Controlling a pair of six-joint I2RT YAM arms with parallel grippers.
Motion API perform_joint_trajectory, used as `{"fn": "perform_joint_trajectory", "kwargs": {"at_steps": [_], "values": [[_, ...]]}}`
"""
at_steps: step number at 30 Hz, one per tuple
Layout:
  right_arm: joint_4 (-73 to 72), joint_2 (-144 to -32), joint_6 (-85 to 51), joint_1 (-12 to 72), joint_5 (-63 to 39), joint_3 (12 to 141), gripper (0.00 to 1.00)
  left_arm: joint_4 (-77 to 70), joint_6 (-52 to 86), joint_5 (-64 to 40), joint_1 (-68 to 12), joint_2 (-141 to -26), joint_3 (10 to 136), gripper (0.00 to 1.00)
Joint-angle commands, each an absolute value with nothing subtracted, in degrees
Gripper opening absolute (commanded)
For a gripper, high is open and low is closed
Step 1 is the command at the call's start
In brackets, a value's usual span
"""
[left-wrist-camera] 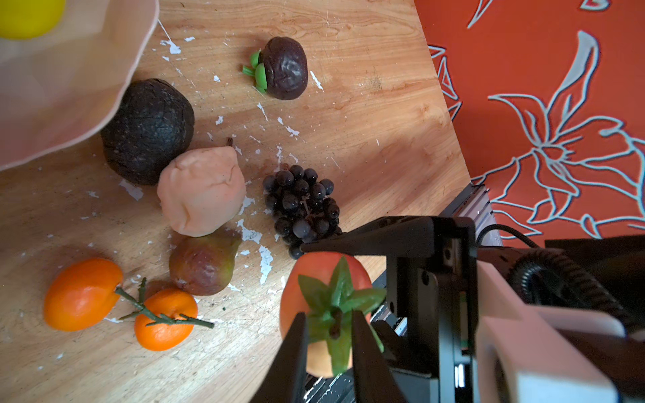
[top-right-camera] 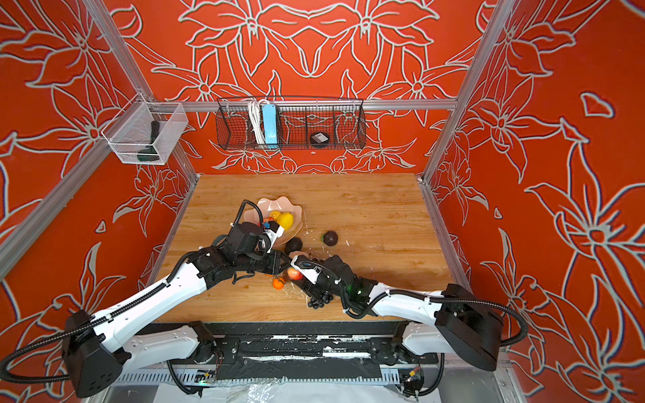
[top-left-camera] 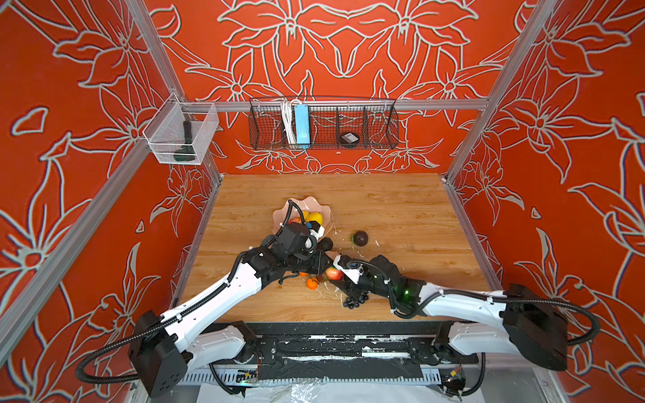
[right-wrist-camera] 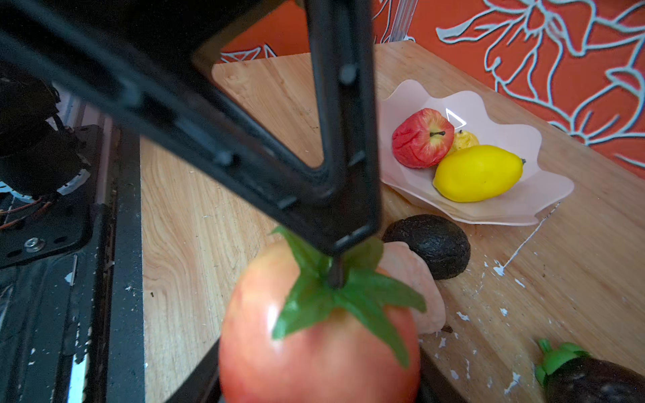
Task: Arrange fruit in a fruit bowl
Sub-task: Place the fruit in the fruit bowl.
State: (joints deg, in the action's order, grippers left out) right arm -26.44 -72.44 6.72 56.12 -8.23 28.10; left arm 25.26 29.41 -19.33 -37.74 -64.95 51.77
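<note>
- Red fruit (left-wrist-camera: 314, 275) with a green leafy top: held above the table's front half, about mid-width, between both arms.
- Right fingers (left-wrist-camera: 366, 233): roughly half spread, clamped on the fruit's body.
- Left fingers (left-wrist-camera: 296, 356): nearly closed, pinching its stem.
- Pink bowl (top-left-camera: 316, 204): toward the table's left edge, mid-depth; lemon (right-wrist-camera: 478, 172) and red apple (right-wrist-camera: 419, 139) inside.
- Avocado (left-wrist-camera: 146, 132) just beside the bowl, touching the cream pear (left-wrist-camera: 202, 192); grapes (left-wrist-camera: 300, 206) and two oranges (left-wrist-camera: 82, 295) lie loose nearby.
</note>
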Motion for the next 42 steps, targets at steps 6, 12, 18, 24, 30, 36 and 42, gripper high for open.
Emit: {"fn": "perform_joint_trajectory", "kwargs": {"at_steps": [6,12,18,24,30,36,42], "values": [[-26.4,-73.26,7.99,57.02,-7.57,29.26,0.58,24.88,29.53,-19.54,-38.5,-65.75,51.92,0.22],[-26.37,-73.2,8.06,57.22,-6.66,29.28,0.58,24.87,29.36,-19.54,-38.83,-66.32,51.62,0.21],[-26.37,-73.24,7.91,57.3,-6.38,29.34,0.58,24.79,29.35,-19.68,-38.97,-66.9,51.53,0.17],[-26.19,-73.21,7.85,57.3,-5.83,29.42,0.58,24.43,29.48,-19.56,-39.11,-66.79,51.49,0.07],[-24.11,-73.39,7.65,57.24,-5.54,30.39,0.6,23.61,29.99,-19.44,-39.11,-66.12,50.94,0.01],[-20.39,-73.08,6.32,57.26,-4.55,32.23,0.71,23.42,30.24,-18.72,-39.11,-66.22,50.98,0.0],[-15.77,-70.47,5.71,57.3,-1.47,33.37,0.91,23.72,31.2,-15.74,-39.11,-65.63,51.12,0.0]]}}
